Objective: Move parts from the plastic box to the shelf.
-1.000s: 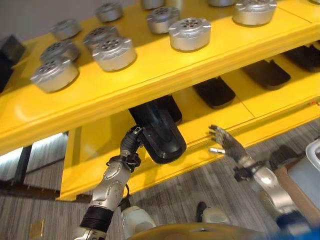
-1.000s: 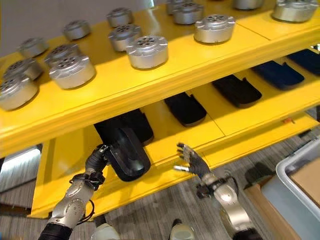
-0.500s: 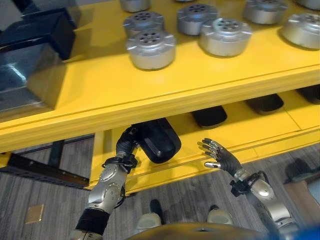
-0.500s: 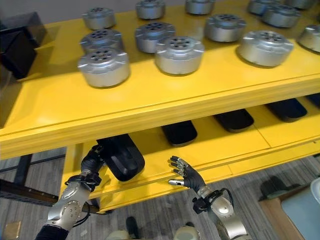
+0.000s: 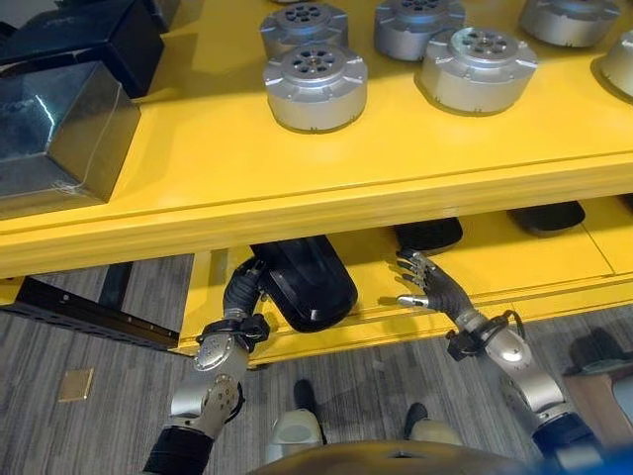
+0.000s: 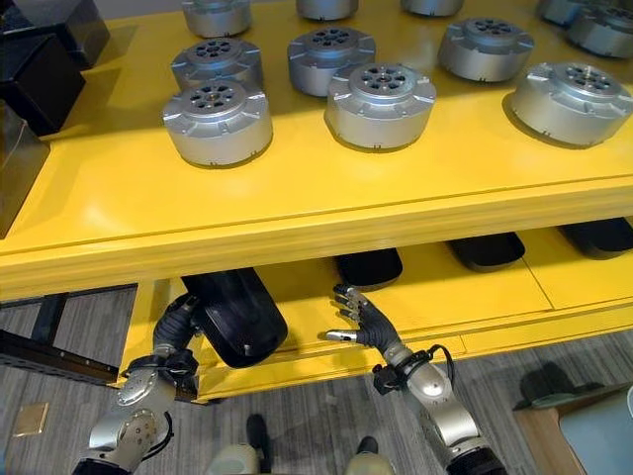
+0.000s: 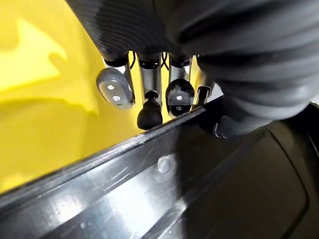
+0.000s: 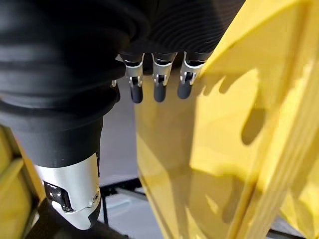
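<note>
My left hand has its fingers curled over the edge of the black part on the lower yellow shelf; my right hand hovers spread wide beside it, holding nothing.

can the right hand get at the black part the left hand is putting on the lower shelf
Probably yes. The right hand hangs open at the lower shelf's front edge, beside the black part held by the left hand, with only bare yellow shelf between them.

I'm looking at a workshop or parts store, yellow shelf carrying rows of machined silver parts, black moulded parts on the tier beneath
</note>
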### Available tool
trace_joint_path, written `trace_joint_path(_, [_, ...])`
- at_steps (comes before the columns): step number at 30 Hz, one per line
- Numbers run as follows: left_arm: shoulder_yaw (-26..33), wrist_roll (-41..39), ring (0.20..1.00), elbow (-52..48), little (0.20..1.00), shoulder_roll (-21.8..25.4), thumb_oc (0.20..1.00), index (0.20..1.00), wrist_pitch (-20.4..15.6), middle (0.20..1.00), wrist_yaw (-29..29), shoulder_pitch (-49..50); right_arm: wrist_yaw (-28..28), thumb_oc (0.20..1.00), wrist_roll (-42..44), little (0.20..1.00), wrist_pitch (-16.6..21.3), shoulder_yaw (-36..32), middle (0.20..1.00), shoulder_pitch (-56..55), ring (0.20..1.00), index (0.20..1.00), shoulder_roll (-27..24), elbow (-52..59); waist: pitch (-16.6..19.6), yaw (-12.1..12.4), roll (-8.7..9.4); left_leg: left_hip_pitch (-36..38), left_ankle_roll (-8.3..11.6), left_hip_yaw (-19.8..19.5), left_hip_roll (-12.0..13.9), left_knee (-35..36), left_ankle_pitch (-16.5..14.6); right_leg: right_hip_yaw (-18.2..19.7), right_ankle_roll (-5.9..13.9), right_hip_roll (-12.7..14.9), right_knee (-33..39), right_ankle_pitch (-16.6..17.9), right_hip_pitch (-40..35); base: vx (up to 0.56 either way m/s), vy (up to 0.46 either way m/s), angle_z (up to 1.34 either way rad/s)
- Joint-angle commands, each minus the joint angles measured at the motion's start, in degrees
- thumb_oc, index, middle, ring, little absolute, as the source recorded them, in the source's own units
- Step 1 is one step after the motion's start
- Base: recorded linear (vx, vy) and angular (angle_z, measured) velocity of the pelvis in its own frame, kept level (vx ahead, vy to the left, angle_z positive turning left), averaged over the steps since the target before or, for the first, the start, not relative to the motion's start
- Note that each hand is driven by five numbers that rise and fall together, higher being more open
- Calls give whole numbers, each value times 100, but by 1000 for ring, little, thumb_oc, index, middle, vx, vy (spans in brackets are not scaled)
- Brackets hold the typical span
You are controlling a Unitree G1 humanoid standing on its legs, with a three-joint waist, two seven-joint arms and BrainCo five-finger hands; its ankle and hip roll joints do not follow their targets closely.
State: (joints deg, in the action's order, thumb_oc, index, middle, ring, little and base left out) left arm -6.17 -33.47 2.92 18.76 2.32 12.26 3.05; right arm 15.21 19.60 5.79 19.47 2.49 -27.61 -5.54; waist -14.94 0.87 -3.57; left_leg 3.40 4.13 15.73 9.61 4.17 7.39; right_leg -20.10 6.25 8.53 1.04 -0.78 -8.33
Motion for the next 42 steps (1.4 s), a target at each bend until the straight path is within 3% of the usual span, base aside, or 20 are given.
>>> trace_joint_path(1, [318,792,200,385,200,409,200,200,-140,200,448,-1022,1098,1000,-548,1000,382,490,1000,570,1000,1000,-187,1052,-6,7,282,-20,447,-120,496,-485,90,-179,-89,173,-682,-123,373,9,-48,14])
trace_joint_path(6, [258,1175,200,1059,200,481,200,200,-114,200,669,-1453,1893,1000,-441,1000,322,705,1000,957,1000,1000,-418,1588,8,-18,326,-34,468,-115,520,-565,75,-180,-62,148,-744,-124,408,13,-41,3])
trace_joint_path(7, [236,1369,200,1503,200,580,200,200,-84,200,777,-1773,2402,1000,-338,1000,89,861,1000,1238,1000,1000,-499,1867,-6,-40,345,-76,477,-93,533,-623,57,-161,-50,135,-802,-125,478,-23,-35,-4])
trace_joint_path(12, [62,1711,200,2497,200,1069,200,200,176,200,713,-2675,2881,1000,22,1000,-418,1321,1000,2028,1000,1000,-466,2130,-165,-58,373,-190,477,-71,527,-733,-23,-111,-50,102,-880,-115,624,-75,-42,-2])
trace_joint_path(18, [-369,1953,200,3583,200,1395,200,200,388,200,589,-3798,2723,1000,59,1000,-710,1582,1000,3027,1000,1000,-340,2207,-381,-82,356,-379,475,-106,496,-827,-62,-59,-50,93,-966,-122,831,-109,-24,-3])
trace_joint_path(26, [-893,1848,200,4486,200,1724,200,200,676,200,850,-5368,2615,1000,-188,1000,-1052,1765,1000,3980,1000,1000,-261,2193,-897,-215,386,-903,448,-152,454,-1106,-150,92,-92,82,-1307,-195,1419,-137,-4,-3])
trace_joint_path(34, [-1196,1284,200,4537,200,1884,200,200,698,200,1060,-6128,2269,1000,-11,1000,-1497,1917,1000,4330,1000,1000,-490,2274,-1439,-272,508,-1579,387,-137,438,-1605,-269,211,-127,88,-1960,-288,2237,-151,-14,0])
trace_joint_path(42, [-1197,1137,200,4733,200,1773,200,200,573,200,1047,-6083,2238,1000,210,1000,-1519,2017,1000,4286,1000,1000,-434,1937,-1415,-255,545,-1549,362,-166,385,-1720,-349,222,-119,125,-1971,-317,2173,-23,3,3])
